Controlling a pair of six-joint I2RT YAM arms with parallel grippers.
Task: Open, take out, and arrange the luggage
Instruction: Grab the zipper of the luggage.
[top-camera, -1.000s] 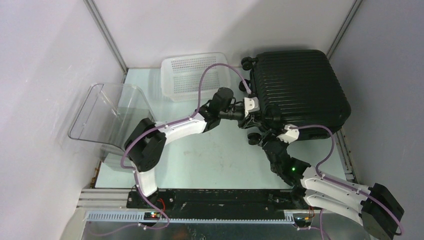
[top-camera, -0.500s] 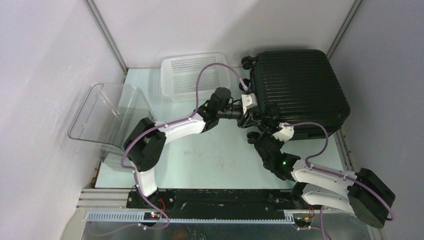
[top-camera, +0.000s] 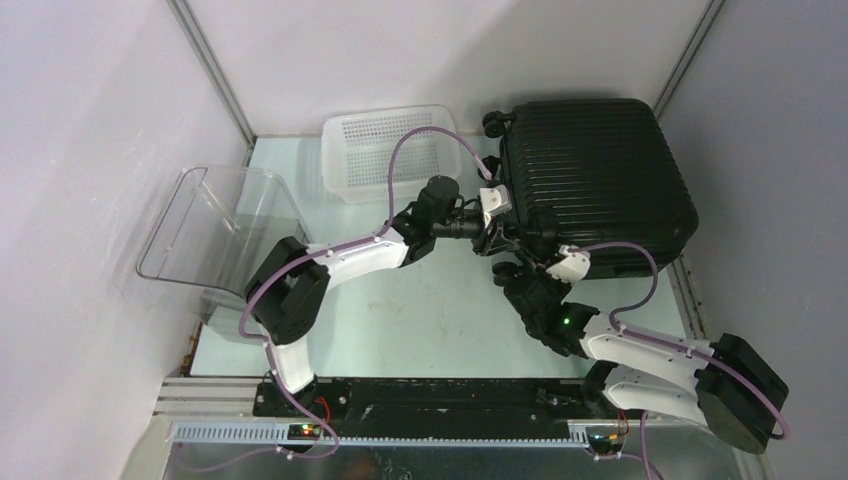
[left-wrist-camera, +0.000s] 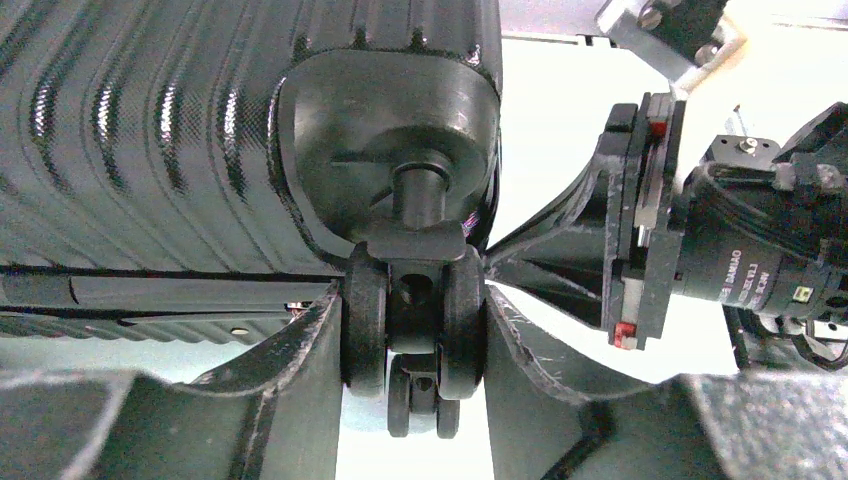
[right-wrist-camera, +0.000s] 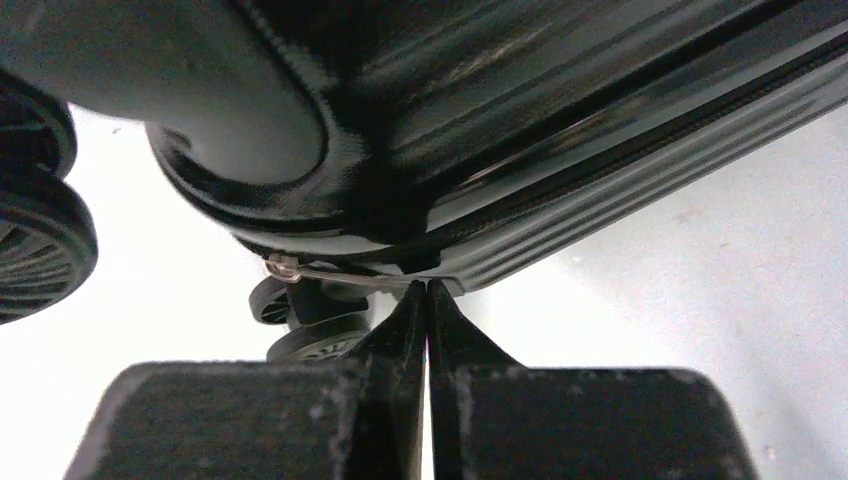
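Worktop (top-camera: 430, 320): pale, walled on 3 sides. Luggage (top-camera: 595, 175) lies flat in far right corner, ribbed shell up, lid closed, right side by the wall. Long axis runs approx left-right w/ slight skew; wheel end points left, toward centre. Clear plastic bin (top-camera: 215, 235) at left edge, well apart. White perforated basket (top-camera: 385, 150) at the back, just beside luggage's far wheels. Both arms crowd the case's near left corner.

L pincer (left-wrist-camera: 413, 330): about half open, clamped on a twin wheel (left-wrist-camera: 365, 320), one finger against each side. R pincer (right-wrist-camera: 427, 300): fully closed, tips pressed together right at the zip seam (right-wrist-camera: 620, 165). Thin metal zip pull (right-wrist-camera: 300, 270) reaches toward the tips; can't tell if its end is pinched.

Small white print on a black barrel part (left-wrist-camera: 745, 270) in left wrist view, not legible.
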